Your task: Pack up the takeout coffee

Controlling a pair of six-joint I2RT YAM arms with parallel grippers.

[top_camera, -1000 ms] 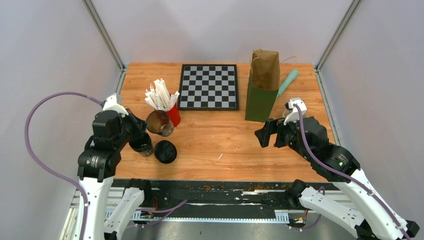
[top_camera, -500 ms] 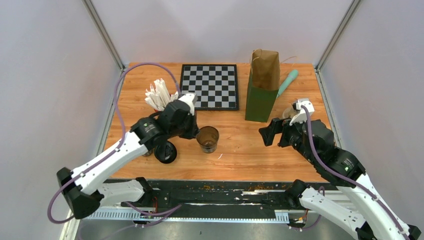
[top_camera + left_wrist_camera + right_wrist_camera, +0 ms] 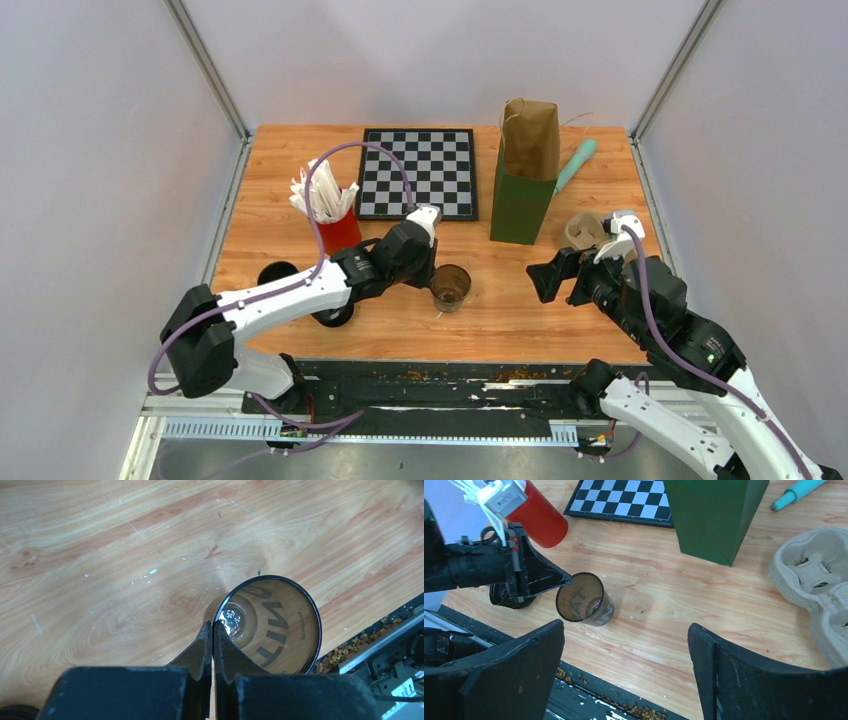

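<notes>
My left gripper is shut on the rim of an open, lidless, translucent brown cup, which is held just above the table near the middle front. In the left wrist view the fingertips pinch the rim of the cup, one inside and one outside. A stack of black lids sits partly hidden under the left arm. Another dark round cup or lid lies further left. My right gripper is open and empty, right of the brown cup, jaws wide apart.
A green and brown paper bag stands at the back right, a cardboard cup carrier beside it near my right gripper. A red cup of white straws, a checkerboard and a teal tool are behind.
My left arm has swung right, carrying the open brown cup from beside the red cup to the table's middle front. My right arm has drawn back slightly, uncovering the carrier.
</notes>
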